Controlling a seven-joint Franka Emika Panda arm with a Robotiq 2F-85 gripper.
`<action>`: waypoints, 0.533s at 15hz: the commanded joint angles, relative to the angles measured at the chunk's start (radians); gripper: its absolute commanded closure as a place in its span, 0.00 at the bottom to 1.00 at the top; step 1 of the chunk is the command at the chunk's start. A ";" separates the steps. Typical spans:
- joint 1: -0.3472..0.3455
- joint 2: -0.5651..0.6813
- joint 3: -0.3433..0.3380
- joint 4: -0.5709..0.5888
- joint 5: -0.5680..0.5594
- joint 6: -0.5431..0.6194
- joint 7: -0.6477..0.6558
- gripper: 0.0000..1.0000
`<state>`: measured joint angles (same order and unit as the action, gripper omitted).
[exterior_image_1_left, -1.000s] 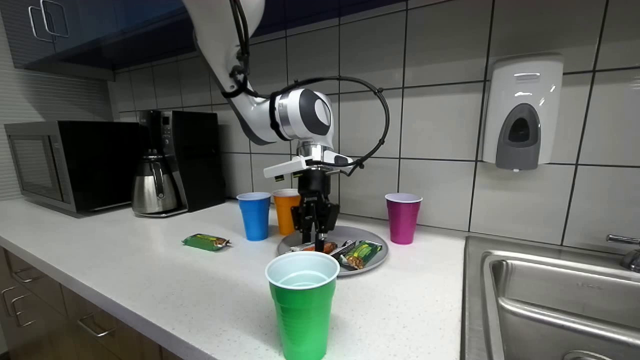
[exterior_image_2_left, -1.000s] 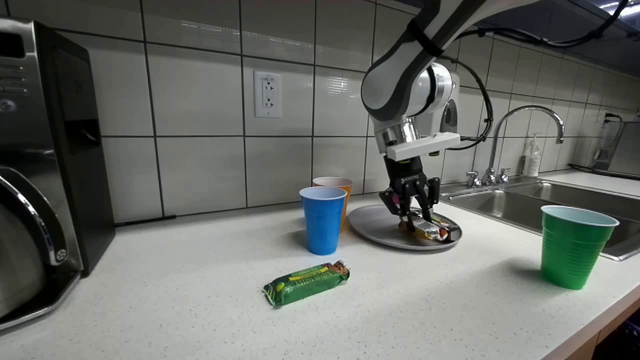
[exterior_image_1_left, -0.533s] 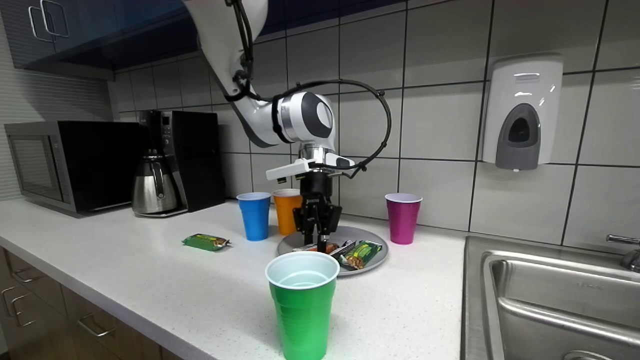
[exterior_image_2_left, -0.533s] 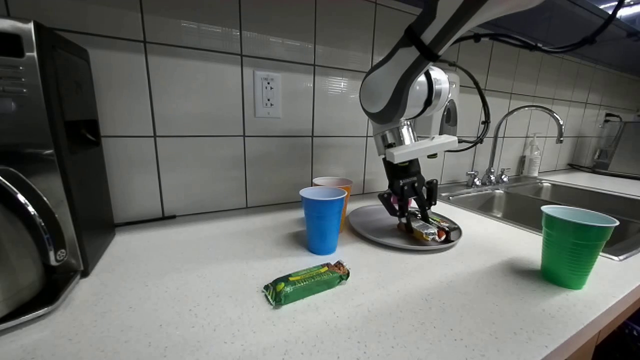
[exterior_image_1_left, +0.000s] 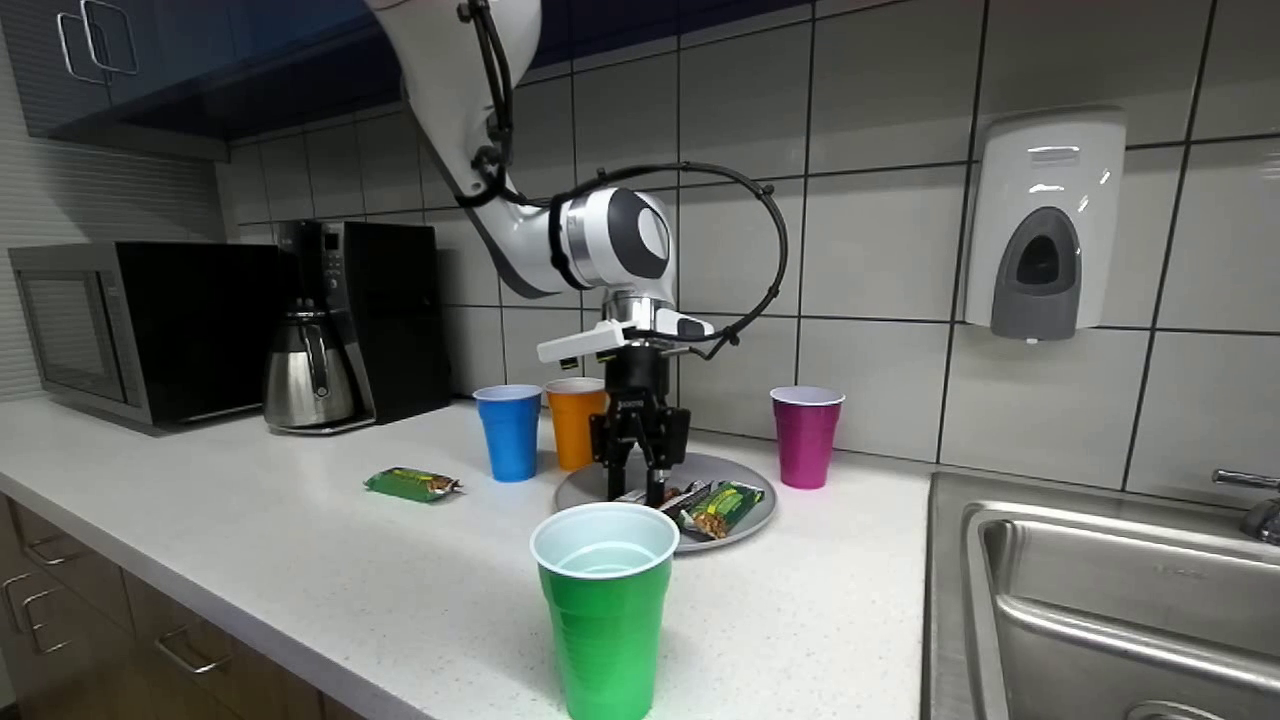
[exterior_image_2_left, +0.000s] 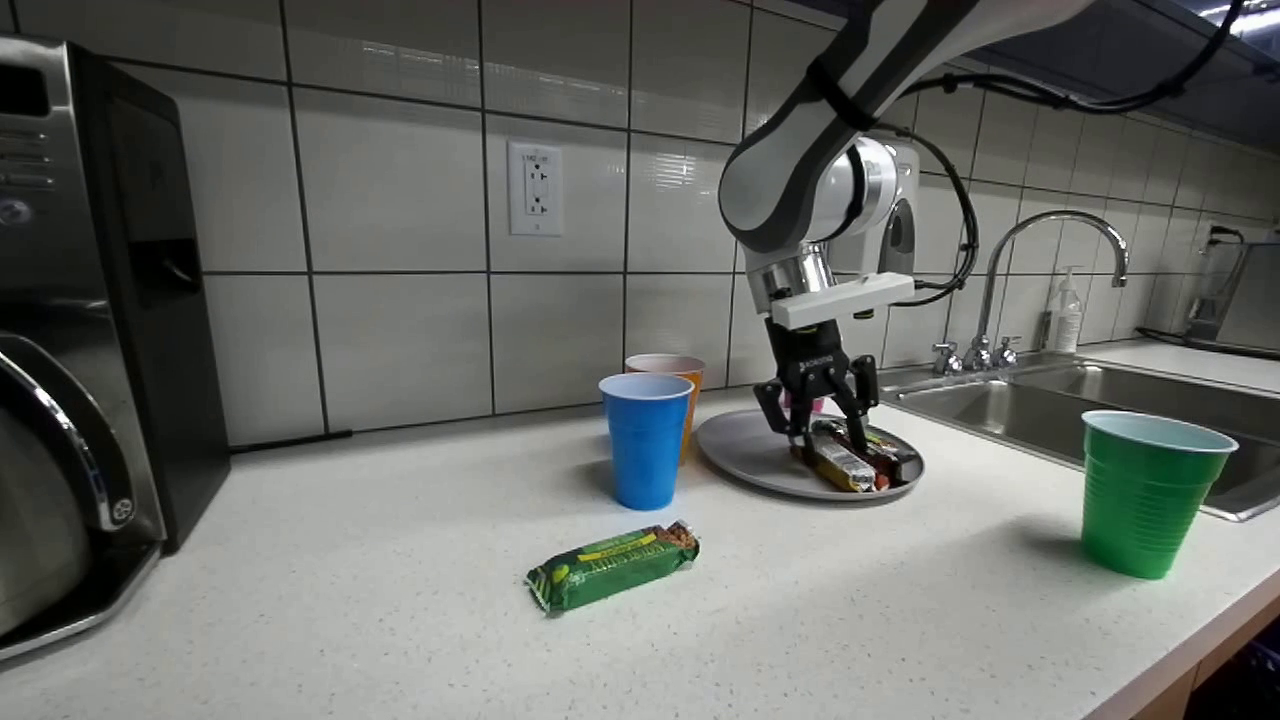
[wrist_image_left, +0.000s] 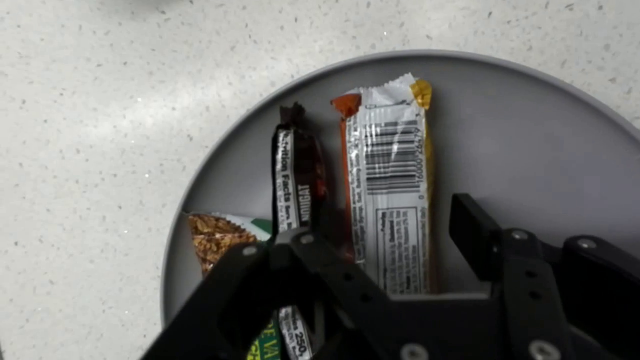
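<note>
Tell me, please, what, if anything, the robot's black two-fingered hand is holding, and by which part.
Nothing is held: the hand stands open astride the rectangular silver-and-orange wrapped bar, which lies unclamped on the round grey plate.

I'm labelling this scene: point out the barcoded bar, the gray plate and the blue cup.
Barcoded bar (wrist_image_left: 393, 199), wrist view: middle of its printed face.
Gray plate (wrist_image_left: 505, 125), wrist view: bare upper surface.
Blue cup (exterior_image_2_left: 645, 445), in an exterior view: middle of its side.
</note>
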<state>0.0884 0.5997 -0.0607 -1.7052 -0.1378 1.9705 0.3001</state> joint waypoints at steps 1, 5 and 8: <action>-0.007 -0.012 -0.001 0.000 -0.003 -0.014 -0.026 0.04; -0.006 -0.050 -0.001 -0.050 0.001 0.014 -0.016 0.00; -0.006 -0.091 -0.001 -0.102 0.004 0.043 -0.008 0.00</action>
<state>0.0884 0.5849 -0.0632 -1.7237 -0.1377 1.9788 0.2991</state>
